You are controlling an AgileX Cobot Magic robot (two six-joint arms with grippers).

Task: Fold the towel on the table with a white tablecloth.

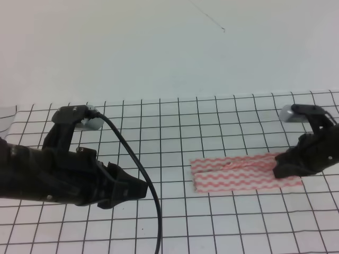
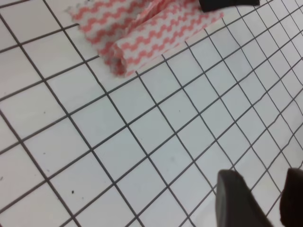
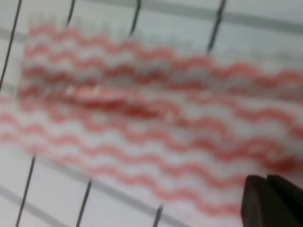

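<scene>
The towel (image 1: 244, 173) lies as a long narrow band on the white tablecloth (image 1: 212, 227) to the right of centre, its two long edges already turned in to meet along a middle seam. The right gripper (image 1: 282, 168) sits at the towel's right end with its fingers (image 3: 272, 201) drawn together, though I cannot tell whether cloth is pinched between them, while the left gripper (image 1: 139, 189) hovers well clear to the left, its fingers (image 2: 236, 198) standing apart. To finish well, I judge the right end should be pinched through both layers and carried low and straight over to the left end, the edges squared before release so the band does not twist or spring open.
</scene>
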